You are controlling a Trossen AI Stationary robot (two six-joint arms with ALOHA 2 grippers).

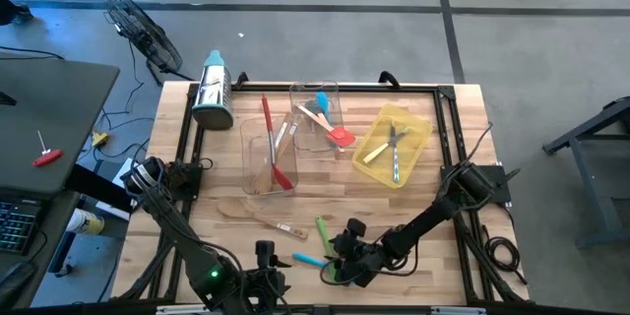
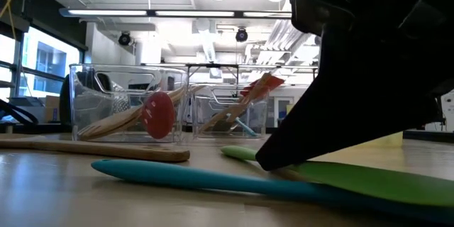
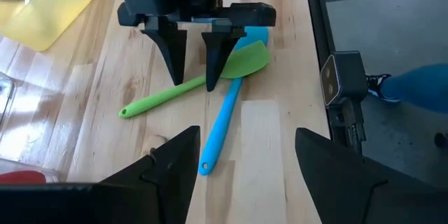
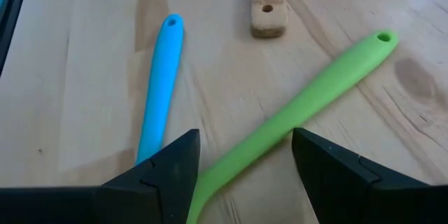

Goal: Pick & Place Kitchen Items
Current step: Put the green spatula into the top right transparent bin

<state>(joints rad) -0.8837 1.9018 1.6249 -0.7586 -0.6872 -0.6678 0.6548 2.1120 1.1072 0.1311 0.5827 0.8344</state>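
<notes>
A green spatula [image 1: 322, 227] and a blue spatula [image 1: 307, 259] lie crossed on the wooden table near its front edge, with a wooden spoon [image 1: 258, 214] to their left. My right gripper [image 4: 245, 175] is open and low over the table. Its fingers [image 3: 173, 56] stand on either side of the green spatula's handle [image 3: 164, 96], close to the blade [image 3: 248, 59]. The blue spatula's handle [image 4: 157, 91] runs just outside one finger. My left gripper [image 3: 241, 175] waits open above the table's front edge, left of the spatulas and facing them. My right gripper straddles the green spatula's handle [image 4: 280, 122] with open fingers, slanting down from the table's right side and lying across the handle. The spatula lies flat on the table. Whether a fingertip [image 3: 211, 84] touches the handle I cannot tell.
Two clear trays [image 1: 251, 172] [image 1: 295, 94] holding utensils stand mid-table, and a yellow tray [image 1: 425, 128] with cutlery stands at the right. A steel grater [image 1: 214, 89] lies at the far left. The wooden spoon's handle end [image 4: 267, 10] lies close beyond the spatulas.
</notes>
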